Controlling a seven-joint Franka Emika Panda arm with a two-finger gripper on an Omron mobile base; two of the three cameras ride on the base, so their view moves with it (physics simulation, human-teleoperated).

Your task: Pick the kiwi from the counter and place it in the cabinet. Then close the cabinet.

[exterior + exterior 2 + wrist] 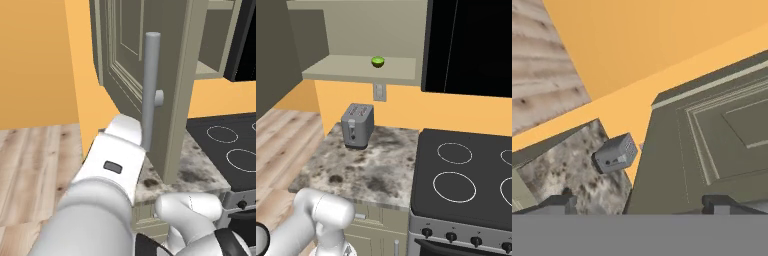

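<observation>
End effector (pixel 640 202) fingers are spread and empty, close against the open door (pixel 712 145) of the cabinet (pixel 356 70). Kiwi (pixel 377 61) lies on the cabinet shelf, beyond the door. We judge a glancing push could slip off the panel. Toaster (pixel 616 153) stands below, on the counter (pixel 371 165), near the door's swing.

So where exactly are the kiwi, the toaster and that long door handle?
kiwi (pixel 377 61): right base view, its middle, on the cabinet shelf.
toaster (pixel 357 125): right base view, its front face.
bar handle (pixel 150 85): left base view, mid-shaft, on the open cabinet door.
</observation>
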